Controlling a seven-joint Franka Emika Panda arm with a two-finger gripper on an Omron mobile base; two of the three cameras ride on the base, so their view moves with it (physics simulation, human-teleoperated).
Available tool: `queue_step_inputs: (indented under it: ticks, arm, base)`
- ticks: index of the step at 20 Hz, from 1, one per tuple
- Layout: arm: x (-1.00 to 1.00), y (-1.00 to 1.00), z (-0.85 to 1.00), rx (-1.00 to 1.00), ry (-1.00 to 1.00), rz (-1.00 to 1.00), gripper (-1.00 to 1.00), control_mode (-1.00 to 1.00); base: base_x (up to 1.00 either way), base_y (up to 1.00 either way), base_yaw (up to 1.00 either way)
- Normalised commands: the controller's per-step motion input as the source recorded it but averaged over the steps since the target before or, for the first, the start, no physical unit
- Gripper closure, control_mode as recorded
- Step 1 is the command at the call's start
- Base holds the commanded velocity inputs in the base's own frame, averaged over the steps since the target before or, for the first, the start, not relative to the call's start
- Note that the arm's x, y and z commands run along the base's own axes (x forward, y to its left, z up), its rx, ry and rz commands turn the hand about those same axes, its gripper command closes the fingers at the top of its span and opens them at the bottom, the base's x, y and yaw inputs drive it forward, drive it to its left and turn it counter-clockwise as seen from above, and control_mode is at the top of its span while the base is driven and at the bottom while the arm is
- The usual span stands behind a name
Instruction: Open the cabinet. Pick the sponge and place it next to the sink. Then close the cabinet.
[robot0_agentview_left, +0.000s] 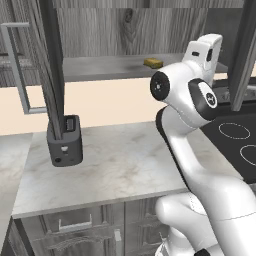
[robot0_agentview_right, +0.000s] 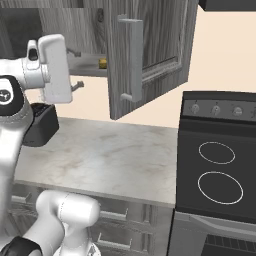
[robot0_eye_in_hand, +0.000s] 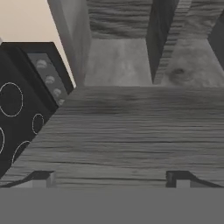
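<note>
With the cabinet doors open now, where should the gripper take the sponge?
Grip the sponge across its short sides, coming in level from the cabinet's open front. It lies flat and low on the shelf, with nothing beside it; the open gripper looks wide enough.

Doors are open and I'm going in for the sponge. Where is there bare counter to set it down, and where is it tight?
The marble counter is bare from the black toaster across to the stove. It is tight up at the cabinet: the sponge lies on its shelf between the two swung-out doors.

base views flank counter (robot0_agentview_left: 115, 165), hand view close under cabinet (robot0_eye_in_hand: 131, 127)
</note>
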Motion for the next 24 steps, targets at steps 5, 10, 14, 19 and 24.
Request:
queue_step_inputs:
  ticks: [5, 10, 14, 19, 24]
  arm:
    - [0.21, -0.25, 0.00, -0.10, 0.15, 0.00, -1.00, -1.00]
    - [0.00, -0.27, 0.00, 0.00, 0.12, -0.02, -1.00, -1.00]
    - [0.00, -0.37, 0.00, 0.00, 0.15, -0.08, -1.00, -1.00]
    - [0.00, -0.32, 0.00, 0.00, 0.10, -0.07, -1.00, -1.00]
    - [0.00, -0.41, 0.00, -0.01, 0.08, -0.07, -1.00, -1.00]
  base:
    - [0.00, 0.00, 0.00]
    - [0.00, 0.00, 0.00]
    - [0.00, 0.00, 0.00]
    - [0.00, 0.00, 0.00]
    - [0.00, 0.00, 0.00]
